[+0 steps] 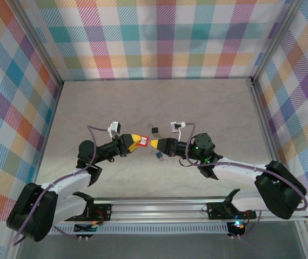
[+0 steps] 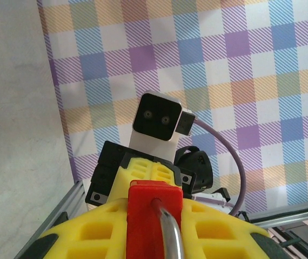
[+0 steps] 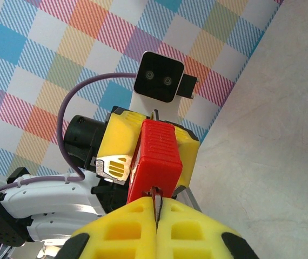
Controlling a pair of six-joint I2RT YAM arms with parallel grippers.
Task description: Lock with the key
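Above the table's middle, my left gripper (image 1: 135, 142) is shut on the body of the red padlock (image 1: 142, 141). In the left wrist view the red padlock (image 2: 151, 216) sits between the yellow fingers (image 2: 84, 232), and its silver shackle (image 2: 171, 237) points back toward the camera. Facing it, my right gripper (image 1: 158, 144) is shut on the thin silver key (image 3: 155, 200). The key's tip meets the keyhole in the padlock's (image 3: 156, 154) end face. How deep it sits is hidden.
A small black padlock (image 1: 155, 130) lies on the table just beyond the two grippers, and a small blue padlock (image 1: 158, 155) lies just below them. Plaid walls (image 1: 165, 38) enclose the beige table (image 1: 208, 108). An aluminium rail (image 1: 165, 208) runs along the near edge.
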